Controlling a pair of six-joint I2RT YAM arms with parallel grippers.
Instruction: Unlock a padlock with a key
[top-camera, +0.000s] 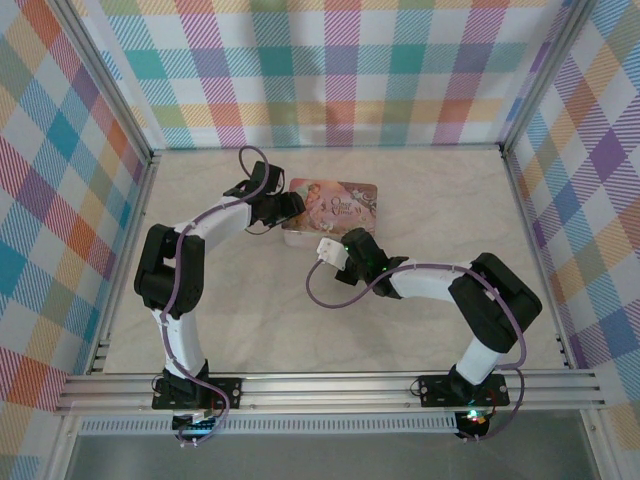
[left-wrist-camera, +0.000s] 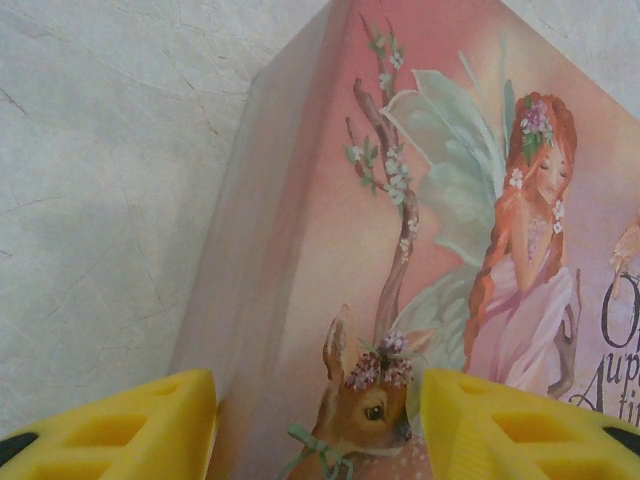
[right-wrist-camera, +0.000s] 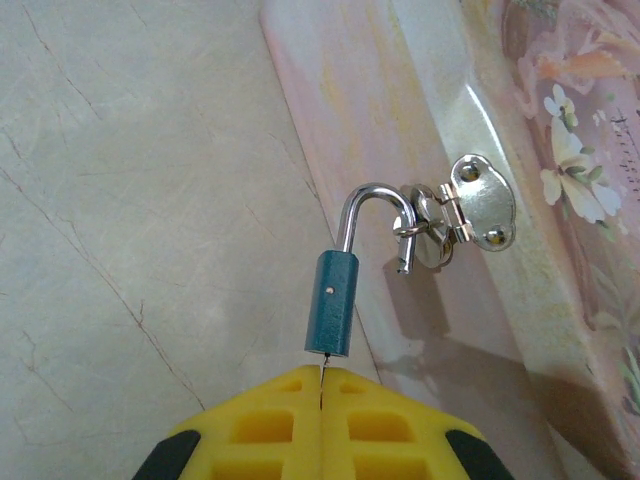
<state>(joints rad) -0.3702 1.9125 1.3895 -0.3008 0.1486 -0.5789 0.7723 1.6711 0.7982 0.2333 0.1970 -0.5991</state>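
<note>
Your right claw is pinching shut on a thin sliver at the padlock base, frame centre, shackle hooked through the tin hasp. Your left claw is straddling the tin corner, half-wide.

On the pink tin's lid, beside the fairy picture, only cut-off letters read: "O", "up", "A tin".

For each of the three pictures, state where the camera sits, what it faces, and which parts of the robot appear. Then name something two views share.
Top external: above and behind the arms, facing down at the table; both arms visible.
Left wrist: on the left arm, facing the pink tin; left gripper straddles its corner.
Right wrist: on the right arm, facing the padlock hooked at the tin's hasp; right gripper shut.
Shared: the tin.
</note>
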